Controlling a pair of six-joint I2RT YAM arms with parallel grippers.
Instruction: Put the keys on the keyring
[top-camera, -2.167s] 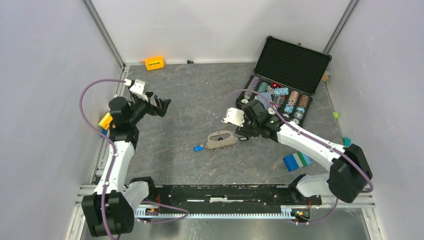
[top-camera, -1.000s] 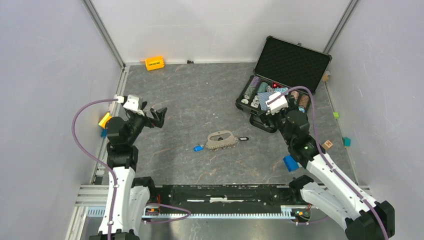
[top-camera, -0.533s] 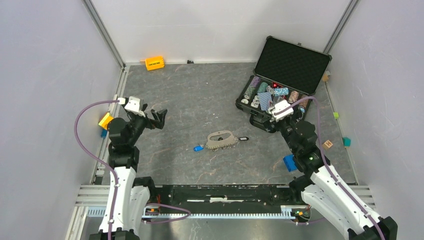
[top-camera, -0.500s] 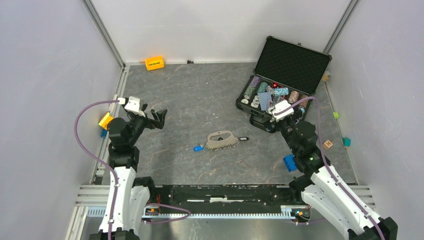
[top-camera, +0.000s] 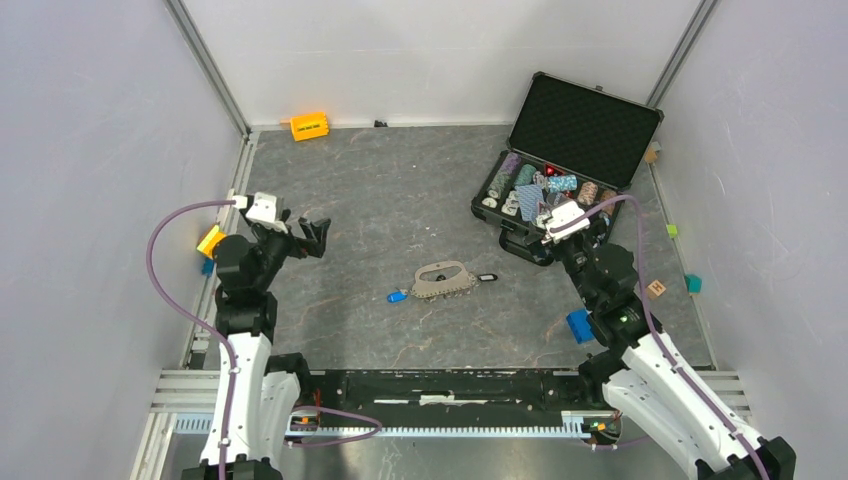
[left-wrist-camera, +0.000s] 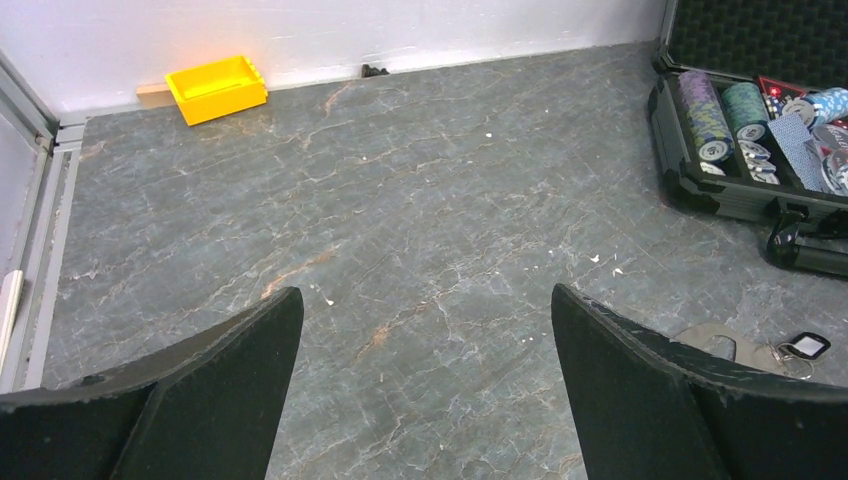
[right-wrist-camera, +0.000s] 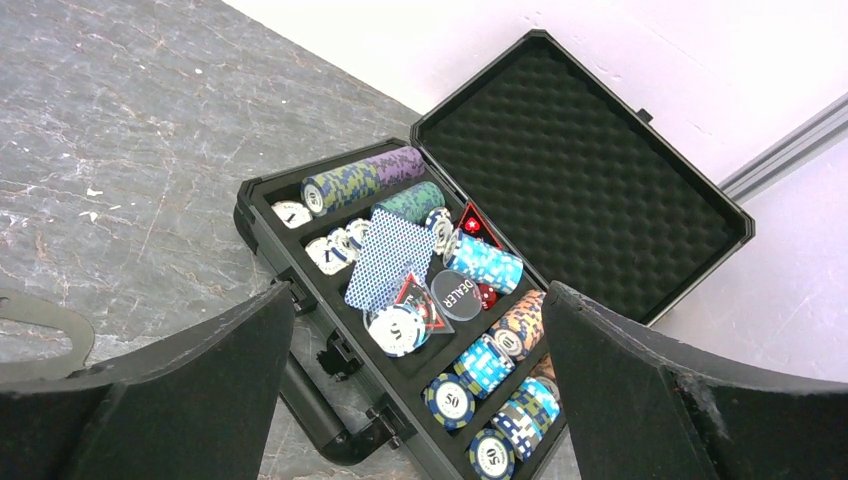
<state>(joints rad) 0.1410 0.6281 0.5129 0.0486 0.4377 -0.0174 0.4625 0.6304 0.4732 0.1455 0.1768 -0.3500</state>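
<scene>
Clock directions are read on the top view, 12 = far wall.

Diff vs ~2 s ago:
- left gripper (top-camera: 312, 232) has dropped back a little toward 6. Since half a second ago it has barely changed. Jaws spread wide, nothing between them.
- blue key (top-camera: 397, 296), same spot: on the floor just off the keyring's 8 o'clock end. Can't tell whether they touch.
- keyring (top-camera: 443, 279) lies flat mid-floor and hasn't shifted.
- black key (top-camera: 487, 277) is now exposed at the keyring's 3 o'clock end. Earlier the right gripper covered that spot. Left wrist view shows a thin wire loop between key and keyring. Can't tell whether they are linked.
- right gripper (right-wrist-camera: 420, 295) was down at the keyring's 3 o'clock edge. It has now pulled back toward 2 and sits above the front edge of the case (top-camera: 585, 130). Fingers wide apart, holding nothing.

Surroundings:
- yellow block (top-camera: 211, 241) is at the left rail, beside the left arm.
- orange block (top-camera: 309, 126) is at the far wall, around 11.
- the case stands open at 2, with poker chips (top-camera: 560, 190) and a card deck in its tray. Its handle side faces the keyring, directly under the right fingers.
- blue-green block (top-camera: 580, 326) is on the floor at 4, partly hidden under the raised right arm.
- wooden cube (top-camera: 656, 289) and teal cube (top-camera: 693, 284) are by the right wall.
</scene>
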